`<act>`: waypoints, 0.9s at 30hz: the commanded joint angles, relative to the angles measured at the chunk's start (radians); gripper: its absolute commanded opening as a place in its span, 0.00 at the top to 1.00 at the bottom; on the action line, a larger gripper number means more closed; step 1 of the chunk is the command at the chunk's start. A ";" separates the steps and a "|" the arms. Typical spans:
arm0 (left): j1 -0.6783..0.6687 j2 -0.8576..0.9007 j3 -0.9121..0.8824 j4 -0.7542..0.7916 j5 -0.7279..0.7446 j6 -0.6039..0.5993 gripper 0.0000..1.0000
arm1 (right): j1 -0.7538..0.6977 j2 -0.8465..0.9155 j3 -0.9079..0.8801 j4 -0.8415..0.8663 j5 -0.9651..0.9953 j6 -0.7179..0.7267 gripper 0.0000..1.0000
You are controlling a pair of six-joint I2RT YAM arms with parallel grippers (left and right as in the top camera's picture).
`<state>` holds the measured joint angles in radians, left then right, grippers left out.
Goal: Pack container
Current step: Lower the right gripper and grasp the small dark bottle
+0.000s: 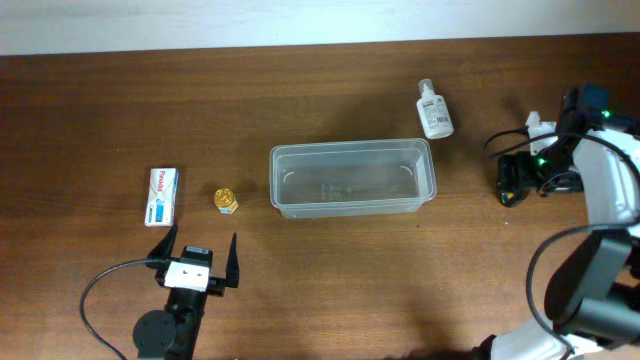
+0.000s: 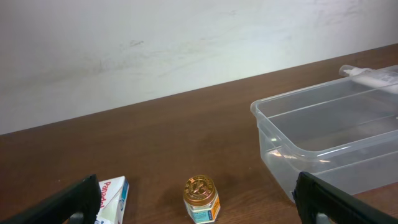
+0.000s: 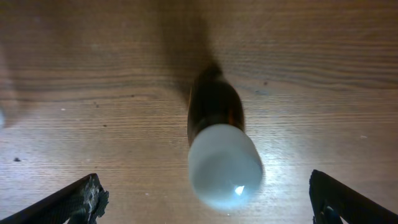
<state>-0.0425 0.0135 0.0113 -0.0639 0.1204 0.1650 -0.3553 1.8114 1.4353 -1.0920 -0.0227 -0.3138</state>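
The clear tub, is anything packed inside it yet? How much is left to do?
Nothing is done yet: the container is empty. Both grippers are open and hold nothing; the right gripper hangs over a dark bottle with a white cap, the left gripper faces the gold-lidded jar. Still to pack: that bottle, the jar, the white box and the spray bottle.

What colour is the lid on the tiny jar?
The lid is gold, clearest in the left wrist view.
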 commanded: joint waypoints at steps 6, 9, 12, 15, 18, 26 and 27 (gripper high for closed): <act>0.006 -0.008 -0.002 -0.005 0.004 0.013 0.01 | 0.000 0.085 -0.012 0.013 -0.029 -0.008 0.02; 0.006 -0.008 -0.002 -0.005 0.004 0.013 0.01 | 0.000 0.092 -0.012 0.031 -0.029 -0.007 0.02; 0.006 -0.008 -0.002 -0.005 0.004 0.013 0.01 | 0.000 0.093 -0.012 0.050 -0.029 -0.008 0.01; 0.006 -0.008 -0.002 -0.005 0.004 0.013 0.00 | 0.000 0.093 -0.012 0.077 -0.030 -0.008 0.01; 0.006 -0.008 -0.002 -0.005 0.004 0.013 0.01 | 0.000 0.093 -0.013 0.087 -0.030 -0.009 0.02; 0.006 -0.008 -0.002 -0.005 0.004 0.013 0.01 | 0.000 0.093 -0.013 0.087 -0.075 -0.050 0.01; 0.006 -0.008 -0.002 -0.005 0.004 0.013 0.00 | 0.000 0.093 -0.012 0.087 -0.082 -0.052 0.02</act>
<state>-0.0425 0.0135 0.0113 -0.0639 0.1204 0.1650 -0.3553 1.8919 1.4281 -1.0084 -0.0662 -0.3447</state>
